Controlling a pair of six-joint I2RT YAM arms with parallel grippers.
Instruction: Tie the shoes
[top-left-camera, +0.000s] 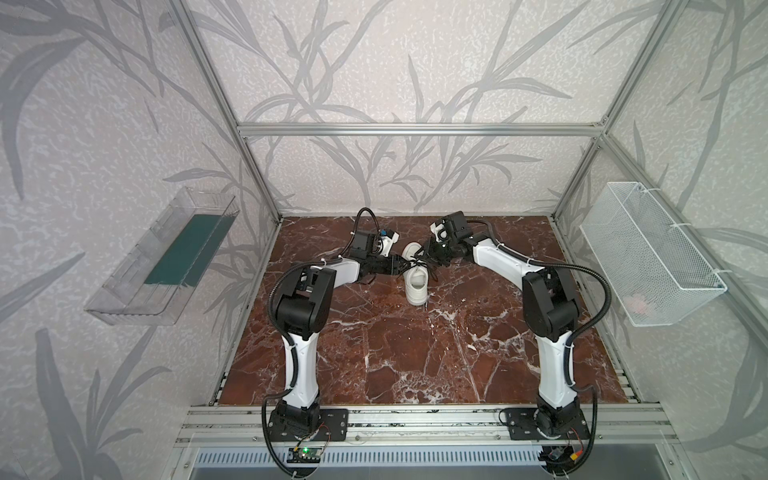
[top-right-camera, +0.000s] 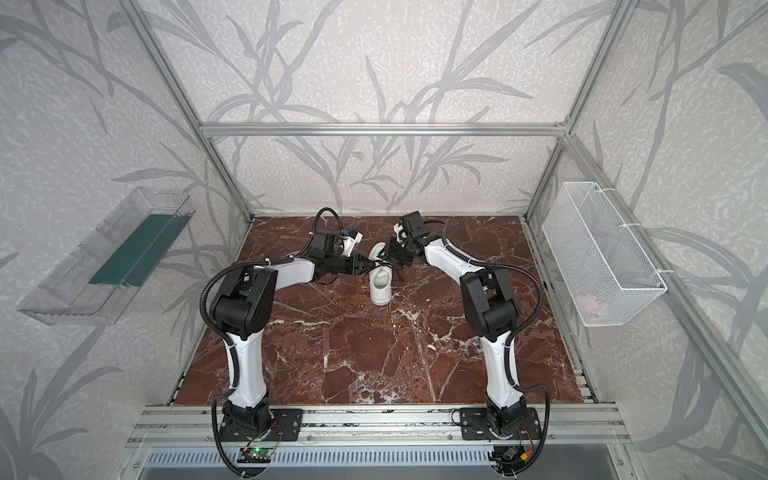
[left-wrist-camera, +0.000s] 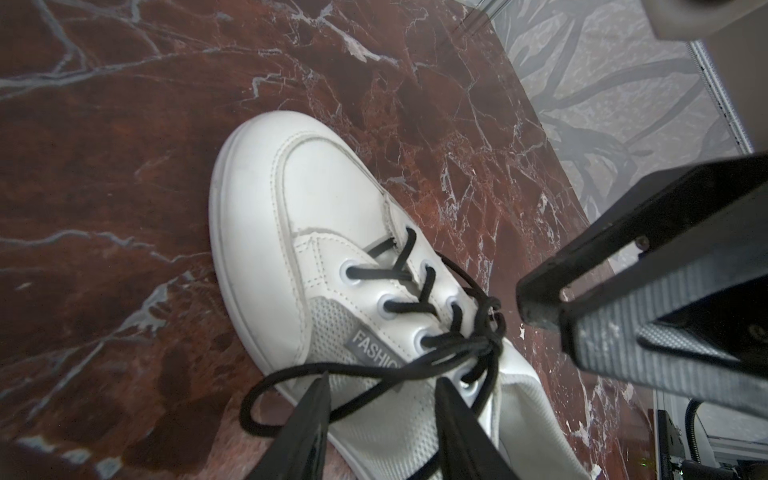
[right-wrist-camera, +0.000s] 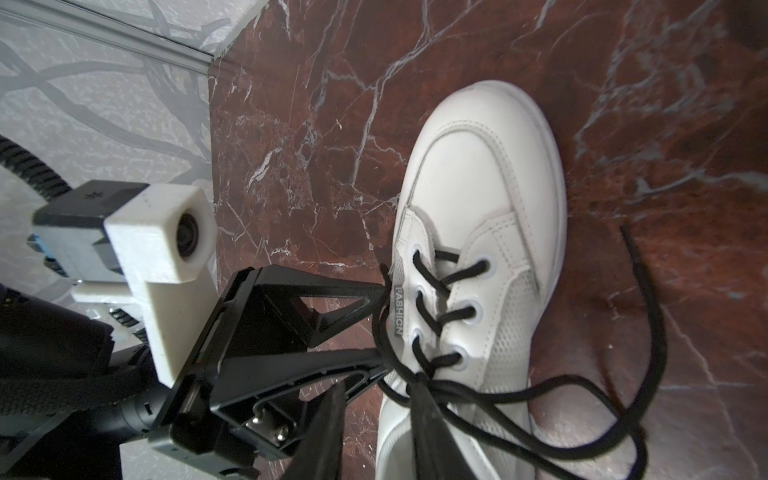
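Note:
The shoe, a white low-top sneaker (top-left-camera: 415, 286) (top-right-camera: 380, 289), lies at the back middle of the marble table, toe towards the back wall. Its black laces (left-wrist-camera: 490, 338) bunch in a knot at the top eyelets. One loop (left-wrist-camera: 253, 403) hangs over the shoe's side, and longer loops (right-wrist-camera: 623, 419) trail onto the table. My left gripper (top-left-camera: 405, 262) (left-wrist-camera: 382, 378) is open at the shoe's left side, and the lace loop crosses between its fingertips. My right gripper (top-left-camera: 430, 254) (right-wrist-camera: 378, 380) is open at the right side of the shoe's laces, one finger (right-wrist-camera: 419, 399) against the knot.
A clear plastic bin (top-left-camera: 166, 257) hangs on the left wall and a white wire basket (top-left-camera: 652, 253) on the right wall. Aluminium frame posts stand at the table's back corners. The red marble table (top-left-camera: 415, 357) stretches in front of the shoe.

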